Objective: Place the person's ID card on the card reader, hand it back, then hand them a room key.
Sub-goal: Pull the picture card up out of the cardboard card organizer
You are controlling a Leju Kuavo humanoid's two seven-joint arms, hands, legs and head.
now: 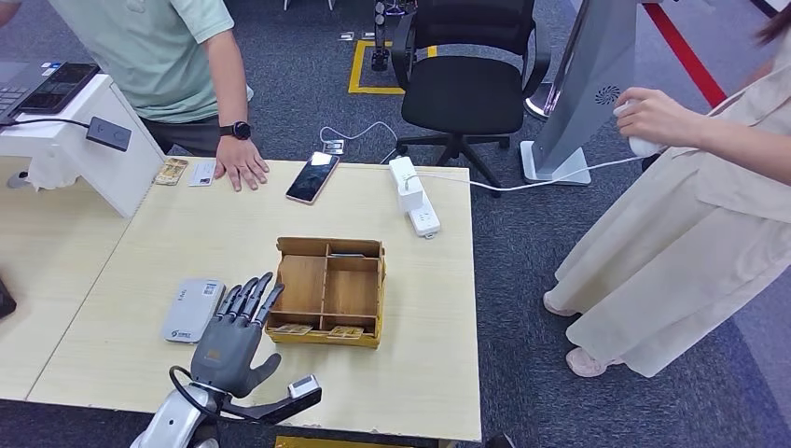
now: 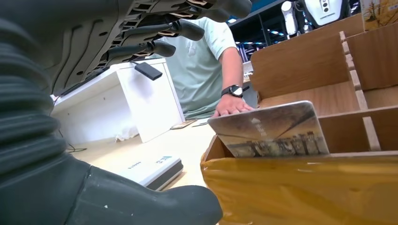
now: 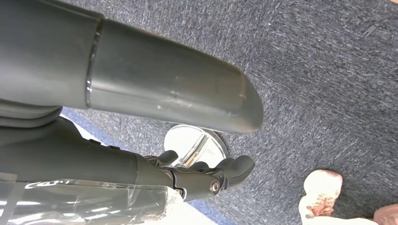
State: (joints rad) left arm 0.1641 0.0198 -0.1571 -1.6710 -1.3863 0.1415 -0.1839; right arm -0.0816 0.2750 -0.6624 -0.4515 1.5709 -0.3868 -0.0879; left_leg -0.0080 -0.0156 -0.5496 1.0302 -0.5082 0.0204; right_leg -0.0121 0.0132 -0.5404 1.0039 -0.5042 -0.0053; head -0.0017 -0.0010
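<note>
The left hand (image 1: 233,336) is being held over the surface (image 1: 187,233), fingers (image 1: 244,299) apart and empty, beside the wooden tray (image 1: 328,291) where key cards (image 2: 274,129) are being kept within reach, seemingly for picking.

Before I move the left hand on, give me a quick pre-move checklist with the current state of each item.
1. Left hand free to grasp: ok, fingers apart, holding nothing, over the table between the card reader and the wooden tray.
2. Card reader top free: ok, nothing lies on it.
3. Cards in the tray's front slot: ok, two stand tilted there.
4. ID card location: cannot tell; small cards lie by the person's hand at the far edge.
5. Person's hand out of the path: ok, resting at the far edge.
6. Right hand empty: ok, hanging over the floor.
</note>
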